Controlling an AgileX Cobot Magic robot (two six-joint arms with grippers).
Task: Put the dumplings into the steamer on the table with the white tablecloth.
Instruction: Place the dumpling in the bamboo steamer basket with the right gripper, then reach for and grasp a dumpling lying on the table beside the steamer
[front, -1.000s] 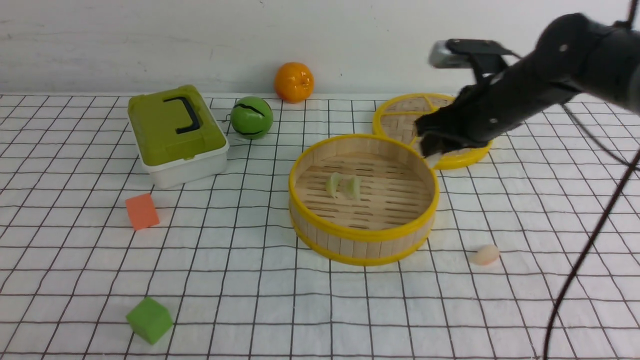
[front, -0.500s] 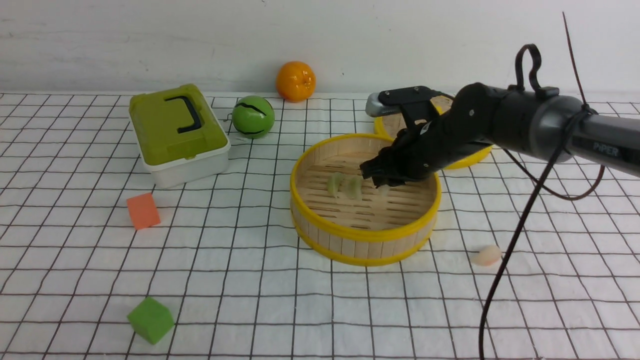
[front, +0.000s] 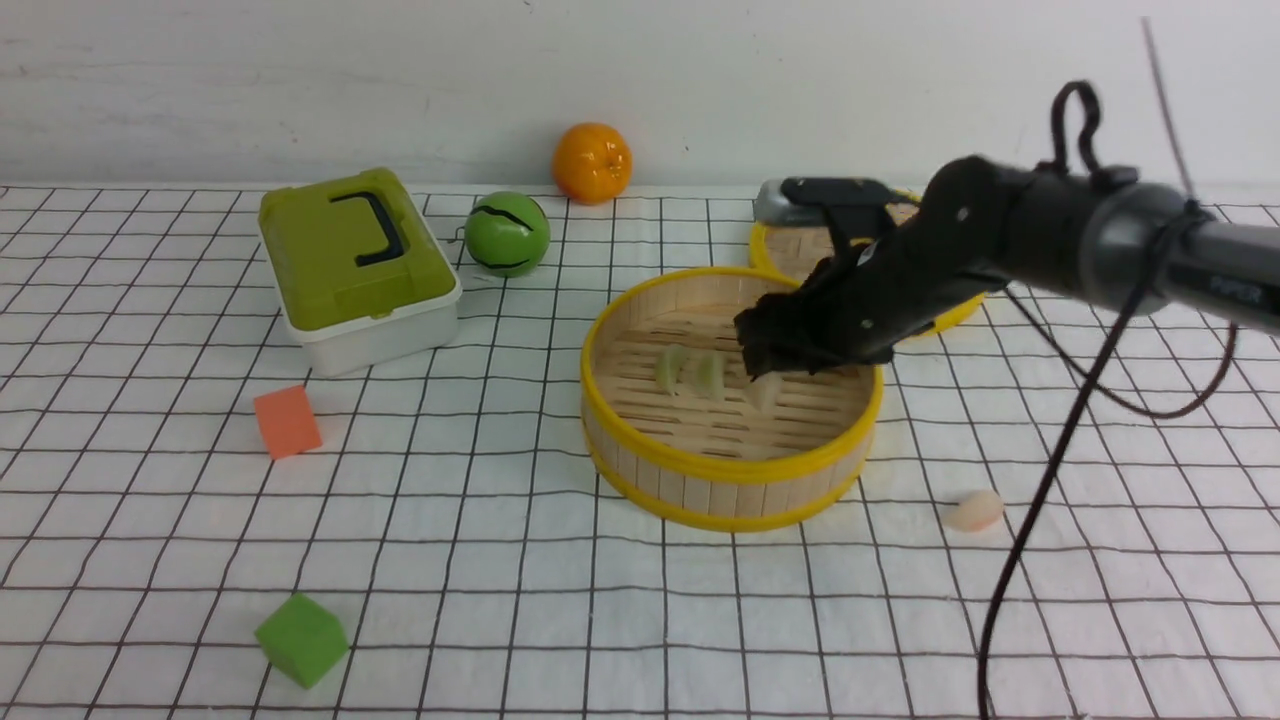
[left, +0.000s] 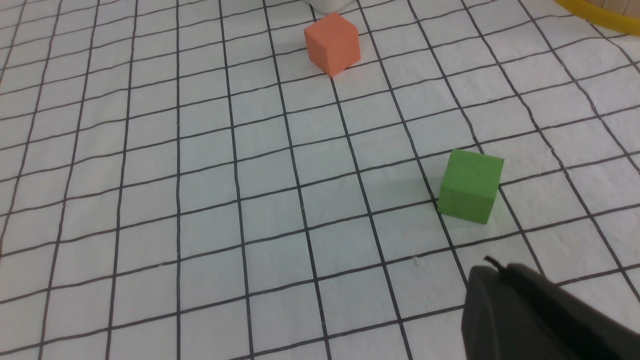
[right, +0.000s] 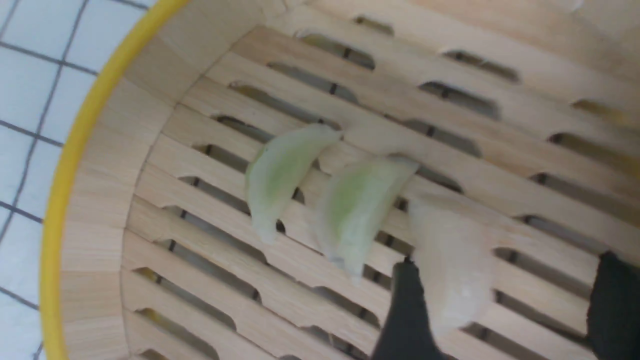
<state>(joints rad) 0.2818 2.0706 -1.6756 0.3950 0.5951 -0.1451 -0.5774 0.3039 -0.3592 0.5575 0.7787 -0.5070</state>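
The steamer stands mid-table on the table with the white tablecloth. Two pale green dumplings lie on its slats. A whitish-pink dumpling lies beside them. My right gripper is low inside the steamer. In the right wrist view it is open, and one finger touches the whitish dumpling, next to the green ones. Another whitish-pink dumpling lies on the cloth to the right of the steamer. My left gripper is shut above the cloth.
The woven lid lies behind the steamer, under my right arm. A green box, a green ball and an orange stand at the back left. An orange cube and a green cube lie front left.
My right gripper has come from above the lid down into the steamer with the whitish dumpling. Its jaws have opened and the dumpling now lies on the slats.
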